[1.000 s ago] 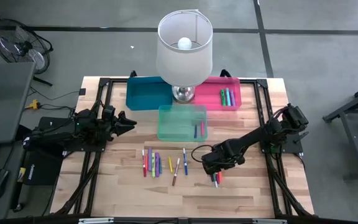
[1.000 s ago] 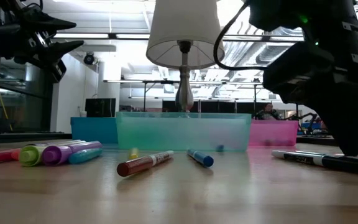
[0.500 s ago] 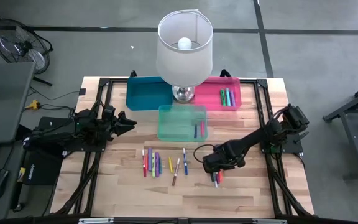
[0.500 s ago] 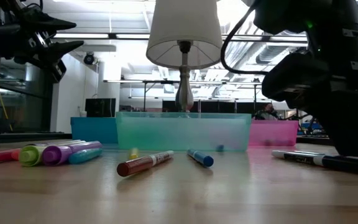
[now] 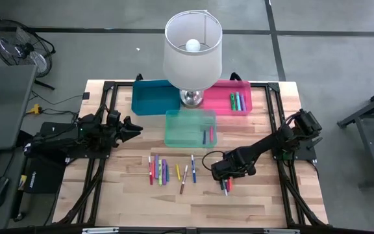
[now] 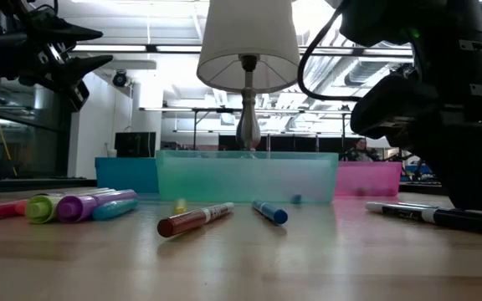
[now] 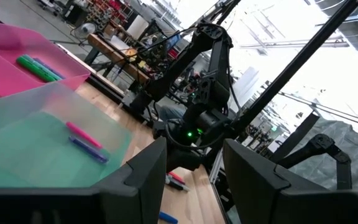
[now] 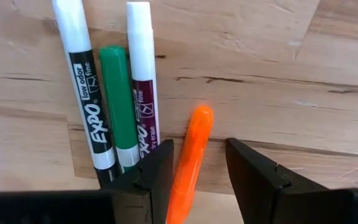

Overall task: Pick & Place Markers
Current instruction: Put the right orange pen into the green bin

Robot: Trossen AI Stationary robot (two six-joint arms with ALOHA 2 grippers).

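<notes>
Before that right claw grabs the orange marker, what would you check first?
1. Right gripper open, fingers astride the orange plastic marker: ok.
2. Orange marker lying flat on the wooden table: ok.
3. Neighbouring green marker and two white Expo markers clear of the fingers: not ok, they lie right beside one.
4. Translucent green plastic bin has room: ok.
5. Left gripper parked away at the table's left edge: ok.

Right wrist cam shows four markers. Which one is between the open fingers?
The orange marker lies in the gap of the right gripper. The green marker and two white-barrelled markers lie side by side, off to one side of that gap.
</notes>
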